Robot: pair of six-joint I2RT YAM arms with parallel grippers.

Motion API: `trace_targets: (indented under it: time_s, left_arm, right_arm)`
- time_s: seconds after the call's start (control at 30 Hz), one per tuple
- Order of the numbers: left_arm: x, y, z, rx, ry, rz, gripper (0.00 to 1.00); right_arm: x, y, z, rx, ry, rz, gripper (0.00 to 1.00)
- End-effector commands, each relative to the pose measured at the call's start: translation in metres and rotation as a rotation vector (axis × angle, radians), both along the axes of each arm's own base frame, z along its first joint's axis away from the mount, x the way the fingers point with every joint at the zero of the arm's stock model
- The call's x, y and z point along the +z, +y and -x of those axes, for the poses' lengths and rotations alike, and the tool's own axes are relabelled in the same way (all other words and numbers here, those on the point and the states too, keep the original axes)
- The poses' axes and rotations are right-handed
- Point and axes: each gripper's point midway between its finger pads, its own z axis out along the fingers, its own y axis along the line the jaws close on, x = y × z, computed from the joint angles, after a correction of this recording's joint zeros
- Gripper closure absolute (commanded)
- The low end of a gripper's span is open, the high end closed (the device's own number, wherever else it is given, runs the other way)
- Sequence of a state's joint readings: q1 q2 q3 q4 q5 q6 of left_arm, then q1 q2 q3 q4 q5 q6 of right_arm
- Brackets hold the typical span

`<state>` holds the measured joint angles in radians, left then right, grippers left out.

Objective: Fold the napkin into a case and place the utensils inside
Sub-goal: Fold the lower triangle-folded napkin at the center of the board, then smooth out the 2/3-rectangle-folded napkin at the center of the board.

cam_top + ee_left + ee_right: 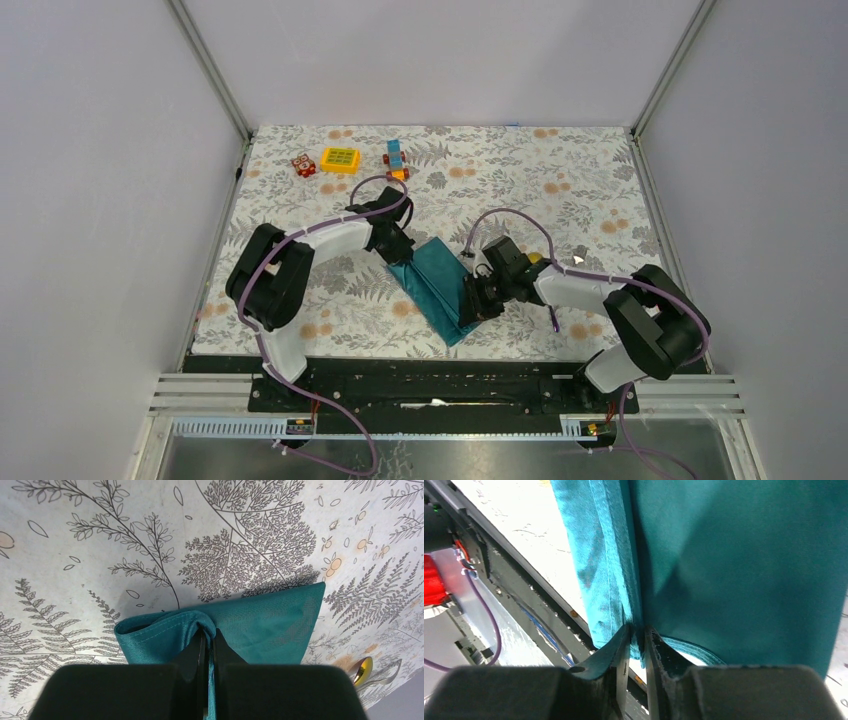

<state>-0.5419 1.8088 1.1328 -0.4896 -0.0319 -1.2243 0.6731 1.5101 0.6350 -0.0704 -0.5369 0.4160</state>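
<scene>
the left gripper (207, 636) and the right gripper (636, 631) each pinch opposite ends of the napkin (440, 285), probably to carry its fold over evenly.

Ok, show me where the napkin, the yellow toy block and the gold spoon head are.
napkin (437, 287), top view, middle of the folded teal cloth.
yellow toy block (339, 159), top view, centre of its top face.
gold spoon head (362, 669), left wrist view, the shiny bowl near the right edge.

Teal napkin (270, 622) pinched in left end effector (207, 639); utensils (364, 668) apart.
</scene>
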Motion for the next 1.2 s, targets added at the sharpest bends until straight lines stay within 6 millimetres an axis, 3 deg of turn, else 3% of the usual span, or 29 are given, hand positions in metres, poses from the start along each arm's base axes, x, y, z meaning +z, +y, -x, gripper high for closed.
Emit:
trace_targets:
  time_s: [0.0,0.13,0.23,0.37,0.47,0.53,0.67,0.73,1.0,1.17]
  left_arm:
    - [0.01,0.001,-0.027,0.055,-0.089,0.006,1.0]
    - [0.009,0.0,-0.026,0.053,-0.083,0.008,1.0]
    - [0.008,-0.001,-0.026,0.049,-0.079,0.011,1.0]
    - [0.007,0.0,-0.025,0.048,-0.079,0.011,1.0]
    - [0.006,-0.001,-0.025,0.05,-0.08,0.02,1.0]
    - [0.006,-0.003,-0.025,0.047,-0.078,0.025,1.0]
    - [0.004,-0.004,-0.024,0.038,-0.073,0.026,1.0]
    - [0.005,-0.004,-0.023,0.036,-0.072,0.028,1.0]
    - [0.004,-0.006,-0.021,0.028,-0.065,0.039,1.0]
    - [0.008,-0.008,-0.021,0.011,-0.067,0.054,1.0]
  right_arm:
    - [0.003,-0.01,-0.005,0.008,-0.025,0.066,0.72]
    - [0.012,-0.012,-0.015,0.005,-0.073,0.096,0.63]
    - [0.034,-0.007,-0.029,0.02,-0.157,0.075,0.48]
    - [0.061,0.014,-0.06,0.026,-0.334,-0.02,0.23]
    - [0.071,0.039,-0.086,0.02,-0.444,-0.108,0.19]
    - [0.069,0.05,-0.102,0.005,-0.489,-0.123,0.2]
    - [0.054,0.067,-0.123,0.044,-0.513,-0.113,0.34]
    - [0.045,0.073,-0.125,0.073,-0.5,-0.117,0.41]
    - [0.025,0.087,-0.129,0.1,-0.498,-0.103,0.53]
    - [0.009,0.087,-0.133,0.067,-0.462,-0.076,0.69]
